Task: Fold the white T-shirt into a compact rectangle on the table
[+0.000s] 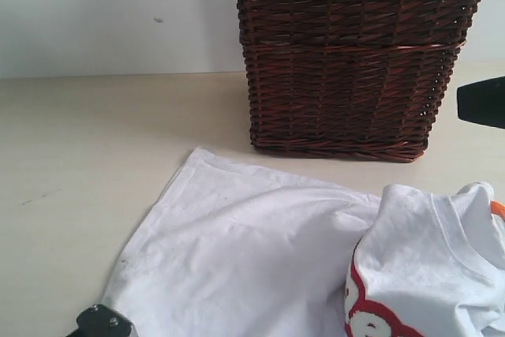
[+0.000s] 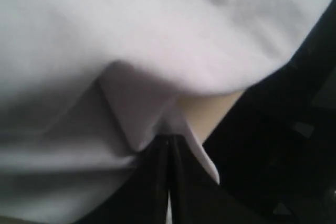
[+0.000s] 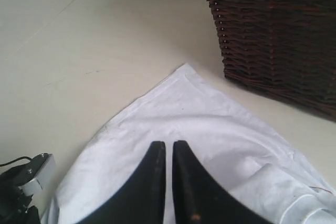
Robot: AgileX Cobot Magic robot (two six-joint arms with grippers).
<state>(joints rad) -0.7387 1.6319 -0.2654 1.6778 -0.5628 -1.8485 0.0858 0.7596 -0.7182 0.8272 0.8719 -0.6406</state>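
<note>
The red-outlined lettering (image 1: 355, 296) on the shirt (image 1: 252, 250) is unreadable. My left gripper (image 2: 168, 141) pinches its fabric; my right gripper (image 3: 169, 146) is clenched, empty.

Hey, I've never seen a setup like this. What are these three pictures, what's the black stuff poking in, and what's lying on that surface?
This is a robot with two arms, each ending in a two-fingered gripper. One picture comes from a camera off the arms that looks over the whole scene. The other two come from small cameras on the wrists, looking along the black fingers.

On the pale table lies a white T-shirt, mostly spread flat. Its collar end is folded over so that red lettering shows. Behind it stands a dark wicker basket.

In the left wrist view the left gripper is closed, pinching a fold of the shirt. In the right wrist view the right gripper has its fingers almost together over the shirt, with nothing seen between them.
</note>
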